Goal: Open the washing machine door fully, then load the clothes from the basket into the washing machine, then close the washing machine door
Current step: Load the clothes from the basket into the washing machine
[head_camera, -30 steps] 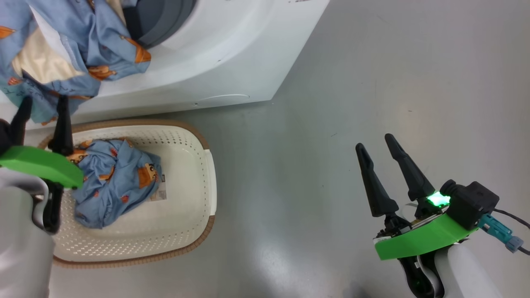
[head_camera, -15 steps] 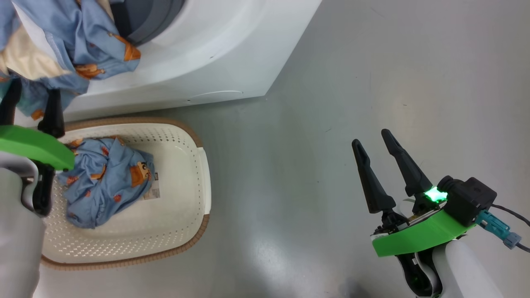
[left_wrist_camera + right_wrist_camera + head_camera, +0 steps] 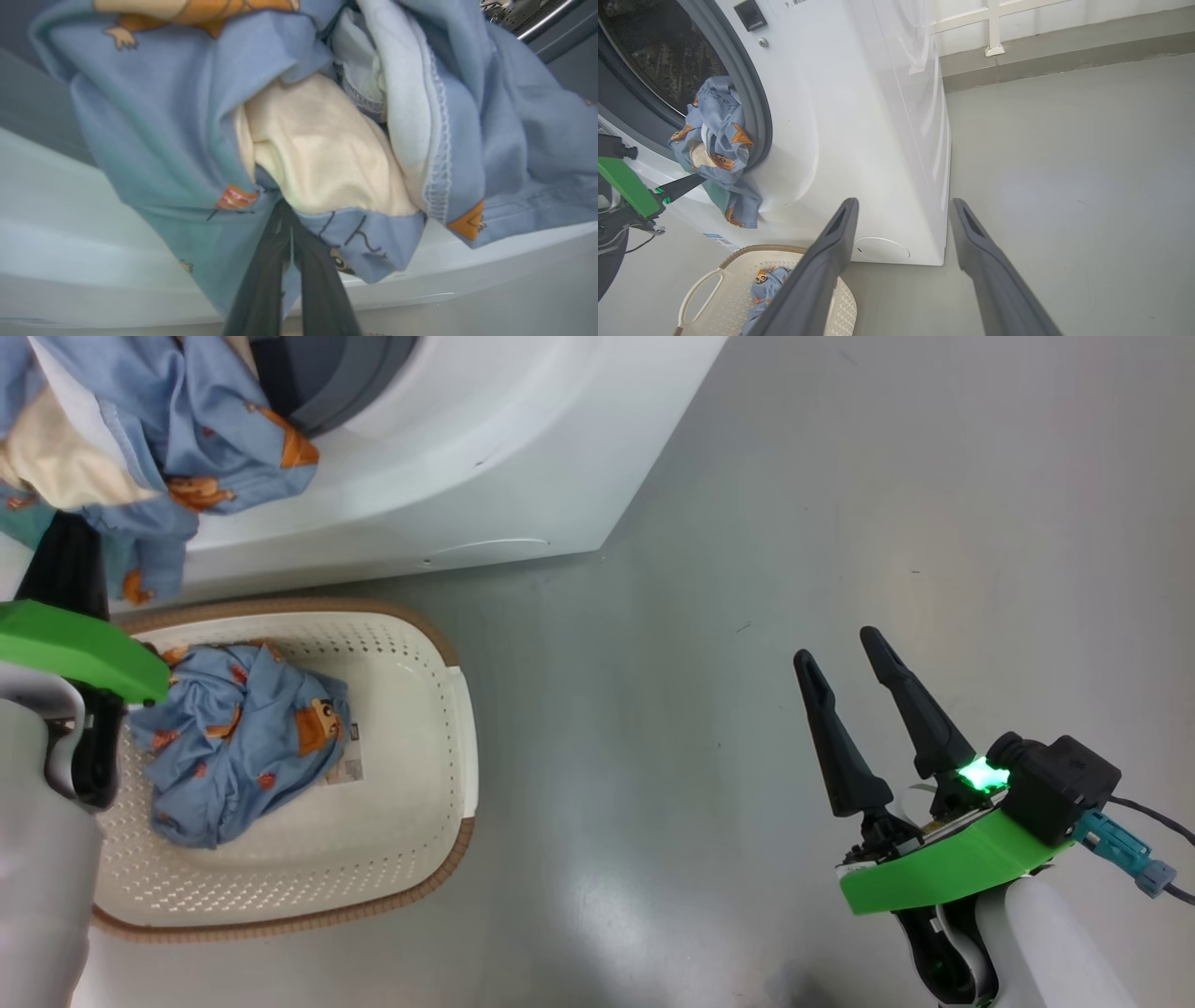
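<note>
- Clothes [image 3: 177, 429] (light blue with orange-brown cartoon figures, a cream-yellow piece bunched inside) spill out of the mouth of the washing machine [image 3: 485, 448] and hang down its white front, above the far rim of the basket [image 3: 411, 859].
- Left fingers [image 3: 264, 280] are pressed together. Their tips are buried in the lower fold of the hanging clothes, where blue hem and cream cloth meet, so they are clamped on that fabric.
- In the right wrist view, the upper part of the bundle lies over the grey gasket [image 3: 759, 107], with the perforated steel drum [image 3: 654, 56] dark behind it.
- A second blue garment [image 3: 243, 747] lies crumpled in the left half of the basket, its edge over the label sticker [image 3: 350, 770] on the basket's bottom.
- The basket stands on the grey floor [image 3: 747, 523], just in front of the machine.
- Right fingers [image 3: 837, 737] stand apart and hold nothing (bare floor beneath them), well away from the basket and the machine.
- Low on the machine's front are a round flap [image 3: 881, 249] and a blue label [image 3: 712, 235].
</note>
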`<state>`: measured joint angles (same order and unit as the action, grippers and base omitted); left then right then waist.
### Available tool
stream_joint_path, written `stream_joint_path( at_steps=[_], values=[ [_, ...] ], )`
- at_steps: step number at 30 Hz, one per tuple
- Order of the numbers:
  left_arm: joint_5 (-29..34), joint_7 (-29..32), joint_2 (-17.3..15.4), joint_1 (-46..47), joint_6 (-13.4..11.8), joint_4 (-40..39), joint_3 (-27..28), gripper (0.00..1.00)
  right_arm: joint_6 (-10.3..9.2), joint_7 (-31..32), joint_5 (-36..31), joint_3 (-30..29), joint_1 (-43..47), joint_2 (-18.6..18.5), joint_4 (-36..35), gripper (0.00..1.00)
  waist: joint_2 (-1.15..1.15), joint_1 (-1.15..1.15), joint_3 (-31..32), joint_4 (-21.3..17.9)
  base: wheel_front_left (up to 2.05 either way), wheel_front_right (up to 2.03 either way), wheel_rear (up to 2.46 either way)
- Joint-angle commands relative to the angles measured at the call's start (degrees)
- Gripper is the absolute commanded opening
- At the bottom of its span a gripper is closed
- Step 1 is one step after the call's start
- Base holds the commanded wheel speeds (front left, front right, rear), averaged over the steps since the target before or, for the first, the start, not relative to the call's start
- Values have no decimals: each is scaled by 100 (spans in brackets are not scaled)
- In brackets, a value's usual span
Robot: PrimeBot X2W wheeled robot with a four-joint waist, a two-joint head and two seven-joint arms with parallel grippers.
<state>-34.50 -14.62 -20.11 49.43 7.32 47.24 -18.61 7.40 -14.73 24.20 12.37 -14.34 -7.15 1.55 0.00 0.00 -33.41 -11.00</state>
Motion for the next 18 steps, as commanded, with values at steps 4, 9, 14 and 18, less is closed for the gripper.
stream_joint_path(
  at_steps=[4, 9, 14, 18],
  values=[
    [-117, -38, -246, -28, 16, -480, 202, 0, 9, -27, -65, 85, 10, 19, -143, 100, 0, 0, -2, 77, 0, 0, 0],
    [-185, -38, -195, -217, 16, -1048, 177, 0, 9, -27, -72, 48, 13, 49, -144, 100, 0, 0, 26, 146, 0, 0, 0],
    [-278, -38, -209, -189, 16, -1468, 102, 0, 9, -27, -66, 72, 0, 52, -134, 100, 0, 0, 48, 155, 0, 0, 0],
    [-380, -38, -273, 20, 16, -1509, -38, 0, 9, -27, -48, 118, -7, 50, -121, 100, 0, 0, 75, 103, 0, 0, 0]
  ],
)
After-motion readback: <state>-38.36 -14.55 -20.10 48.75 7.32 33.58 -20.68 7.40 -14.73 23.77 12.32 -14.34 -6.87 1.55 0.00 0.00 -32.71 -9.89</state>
